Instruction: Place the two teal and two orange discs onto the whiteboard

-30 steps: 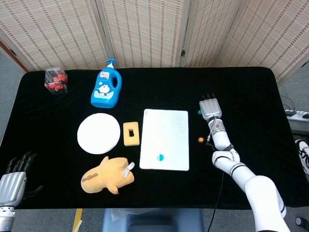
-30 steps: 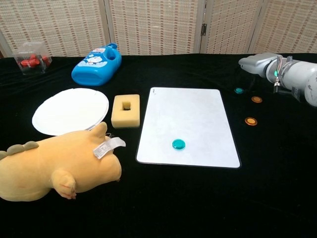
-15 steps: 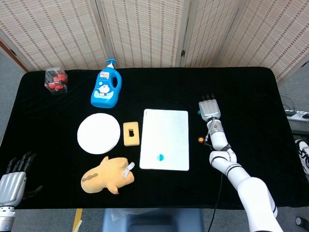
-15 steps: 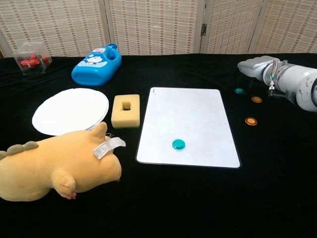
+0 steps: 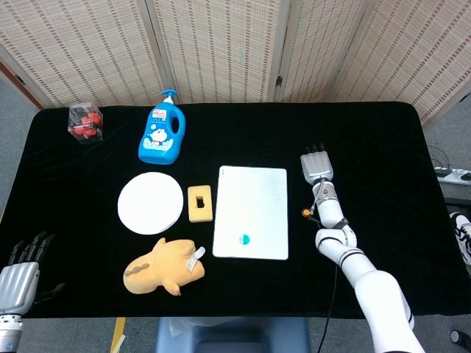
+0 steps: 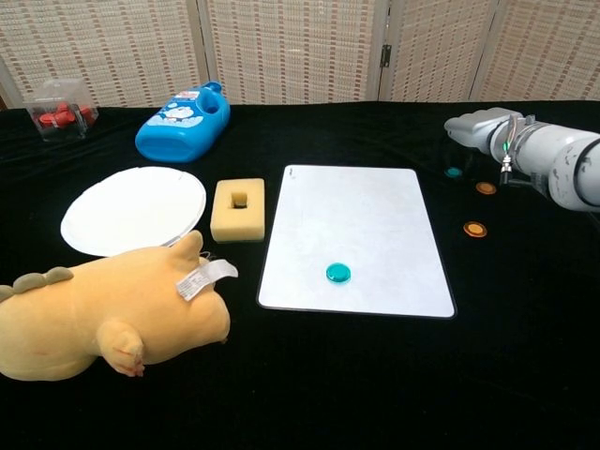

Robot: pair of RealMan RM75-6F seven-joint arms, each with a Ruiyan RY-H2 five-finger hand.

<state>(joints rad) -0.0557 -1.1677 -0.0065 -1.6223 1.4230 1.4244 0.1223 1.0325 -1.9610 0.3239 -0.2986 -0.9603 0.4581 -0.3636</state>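
Note:
The whiteboard (image 5: 254,193) (image 6: 356,214) lies flat at the table's middle. One teal disc (image 5: 245,239) (image 6: 338,273) rests on its near part. The second teal disc (image 6: 454,172) lies on the black cloth just right of the board's far corner; in the head view my right hand hides it. Two orange discs (image 6: 486,188) (image 6: 475,228) lie on the cloth nearby, and one orange disc (image 5: 305,213) shows beside my forearm. My right hand (image 5: 318,166) (image 6: 478,127) is low down beside the second teal disc, fingers stretched out, holding nothing. My left hand (image 5: 18,276) sits at the near left corner, fingers apart and empty.
A yellow plush toy (image 5: 163,266) (image 6: 103,309), a white plate (image 5: 150,202) (image 6: 133,208) and a yellow sponge (image 5: 199,203) (image 6: 238,209) lie left of the board. A blue bottle (image 5: 162,134) (image 6: 183,120) and a clear box of red items (image 5: 85,121) (image 6: 62,112) stand at the far left.
My right hand has drifted a little to the left, towards the loose teal disc, which it now covers in the head view. The discs and my left hand have not moved.

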